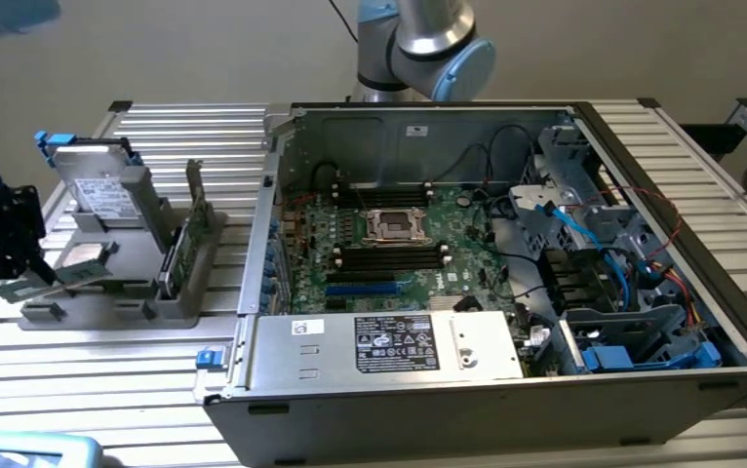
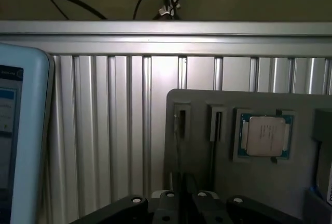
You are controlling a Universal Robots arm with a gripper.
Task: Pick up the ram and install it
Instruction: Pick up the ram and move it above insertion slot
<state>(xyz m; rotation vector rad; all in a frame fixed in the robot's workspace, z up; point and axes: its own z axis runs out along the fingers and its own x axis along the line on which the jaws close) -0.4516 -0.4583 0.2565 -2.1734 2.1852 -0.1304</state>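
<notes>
At the exterior view's left, the gripper [image 1: 4, 265] hangs wrist-down over the left end of the grey tray [image 1: 127, 304], its dark body upright. The arm's big joint [image 1: 432, 44] rises behind the open computer case [image 1: 478, 380], well to the tray's right. The jaws are nearly closed. The ram [image 1: 30, 289] is tilted at the tray's left end, held between the jaws. Further right in the tray, one green board stands on edge. The wrist view looks down on the slatted tabletop [image 2: 124, 130], the tray's two narrow slots [image 2: 217, 123], a silver processor chip [image 2: 265, 136] beside them, and a tablet's edge [image 2: 26, 130].
</notes>
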